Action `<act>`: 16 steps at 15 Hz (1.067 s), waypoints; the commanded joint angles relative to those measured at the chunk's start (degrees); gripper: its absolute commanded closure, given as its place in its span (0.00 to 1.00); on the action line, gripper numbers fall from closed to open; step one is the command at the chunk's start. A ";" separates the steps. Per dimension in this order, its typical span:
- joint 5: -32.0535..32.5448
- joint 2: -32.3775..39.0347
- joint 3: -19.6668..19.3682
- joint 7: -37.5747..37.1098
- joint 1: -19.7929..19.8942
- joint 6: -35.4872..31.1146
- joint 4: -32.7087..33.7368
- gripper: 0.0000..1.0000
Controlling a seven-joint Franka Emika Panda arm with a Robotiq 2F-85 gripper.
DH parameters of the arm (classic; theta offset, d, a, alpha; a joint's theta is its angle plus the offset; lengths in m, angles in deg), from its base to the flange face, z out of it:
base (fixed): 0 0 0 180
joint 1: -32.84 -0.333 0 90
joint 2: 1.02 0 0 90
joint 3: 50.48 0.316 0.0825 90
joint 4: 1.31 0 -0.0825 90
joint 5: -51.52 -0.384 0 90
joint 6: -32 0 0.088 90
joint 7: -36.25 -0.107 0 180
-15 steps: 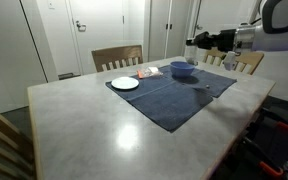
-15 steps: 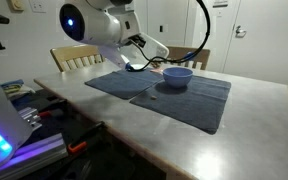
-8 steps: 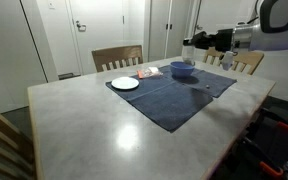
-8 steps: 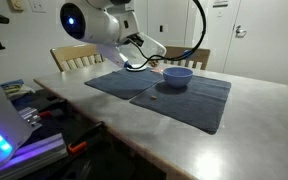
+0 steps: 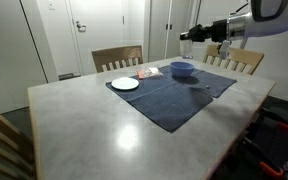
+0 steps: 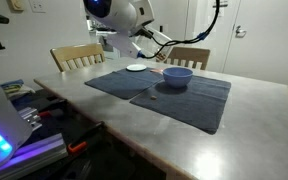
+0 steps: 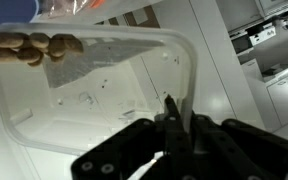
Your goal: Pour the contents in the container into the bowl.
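The pincer [image 7: 174, 112] clenched the tub's [image 7: 114, 85] rim, open air between it and the bowl [image 5: 182, 69] below; it had risen.

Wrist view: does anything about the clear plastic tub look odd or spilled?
One brown lump lies loose on the dark mat. The other brown lumps are all bunched in one corner of the clear rectangular plastic tub rather than spread out, which suggests it is tilted. The black end effector pinches its rim.
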 commanded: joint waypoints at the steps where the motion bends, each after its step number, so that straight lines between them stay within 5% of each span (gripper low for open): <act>1: 7.26 2.02 -0.84 -6.72 1.52 -1.11 3.87 0.98; 5: 10.44 2.92 -1.51 -13.97 1.80 2.33 5.04 0.98; 16: 9.34 3.76 -7.43 -13.91 6.52 22.76 3.36 0.98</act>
